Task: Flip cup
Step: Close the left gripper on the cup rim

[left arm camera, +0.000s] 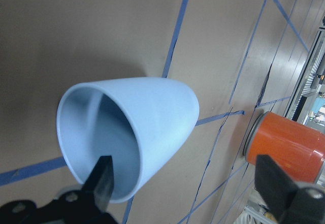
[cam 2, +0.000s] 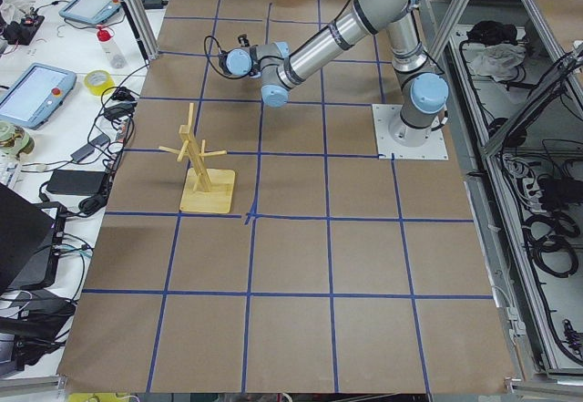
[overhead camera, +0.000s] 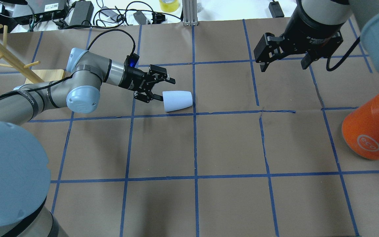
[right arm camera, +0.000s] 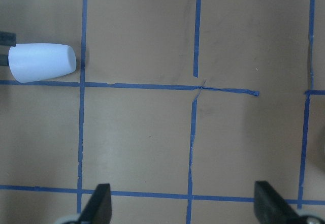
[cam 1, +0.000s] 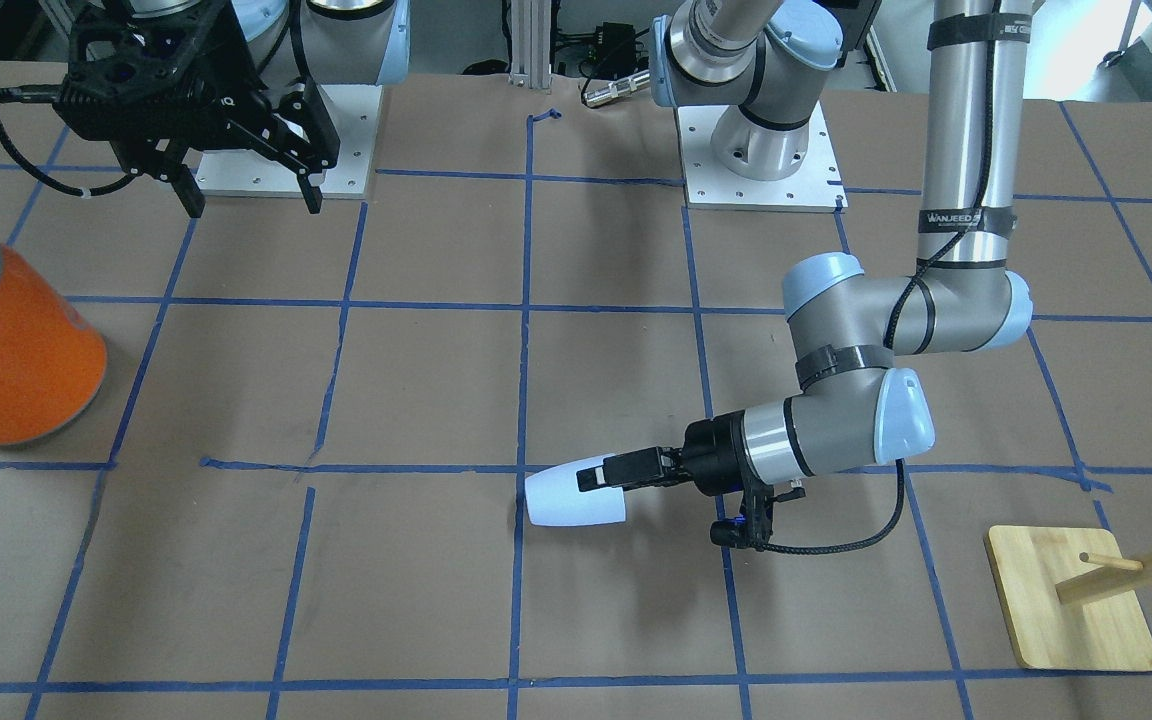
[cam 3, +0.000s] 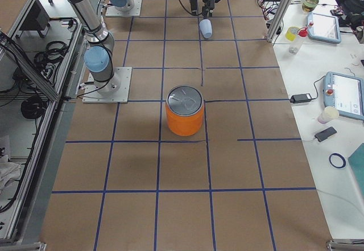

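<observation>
The pale blue-white cup (overhead camera: 178,100) lies on its side on the brown paper, mouth toward my left gripper (overhead camera: 166,89). It also shows in the front view (cam 1: 576,497), the left wrist view (left arm camera: 152,117) and the right wrist view (right arm camera: 43,61). My left gripper (left arm camera: 188,183) is open at the cup's mouth, low over the table. One finger (left arm camera: 101,181) sits in front of the cup's light blue inside; the other (left arm camera: 277,183) is outside its wall. My right gripper (cam 1: 254,203) is open and empty, held high over the table, far from the cup.
A large orange can (overhead camera: 370,131) with a silver top stands on the robot's right side of the table (cam 1: 16,350). A wooden peg rack on a square base (cam 1: 1071,600) stands on the robot's left side. Blue tape lines grid the paper.
</observation>
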Robot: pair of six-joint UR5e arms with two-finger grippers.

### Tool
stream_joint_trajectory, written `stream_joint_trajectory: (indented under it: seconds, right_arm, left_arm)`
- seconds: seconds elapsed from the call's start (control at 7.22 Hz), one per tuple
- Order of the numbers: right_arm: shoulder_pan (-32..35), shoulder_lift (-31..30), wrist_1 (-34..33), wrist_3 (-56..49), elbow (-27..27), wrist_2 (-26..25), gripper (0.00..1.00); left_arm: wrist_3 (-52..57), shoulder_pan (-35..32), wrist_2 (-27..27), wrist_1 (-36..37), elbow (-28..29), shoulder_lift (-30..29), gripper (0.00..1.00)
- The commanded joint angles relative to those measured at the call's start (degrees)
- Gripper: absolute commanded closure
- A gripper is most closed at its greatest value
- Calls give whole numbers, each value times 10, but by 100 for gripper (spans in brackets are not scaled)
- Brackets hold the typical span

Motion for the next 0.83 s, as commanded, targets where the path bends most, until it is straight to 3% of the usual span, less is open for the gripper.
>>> stream_joint_trajectory:
  seconds: [0.0,0.28,0.42,0.55,0.69]
  right_arm:
    - [-1,-1,8,-5,0,2,0]
    - [-5,16,-19,-5,-15,1,0]
    - [-6,48,-31,-5,-52,-10,0]
    - [-7,83,-26,-7,-92,-10,0]
    - [-6,94,-32,-10,-98,-13,0]
  left_arm:
    - [-15,-9,0,18,3,-11,15]
    - [-15,-10,0,21,5,-24,14]
    - [-17,-10,1,34,5,-24,9]
    - [-19,-11,5,40,4,-24,20]
    - [-19,-11,8,62,1,-25,54]
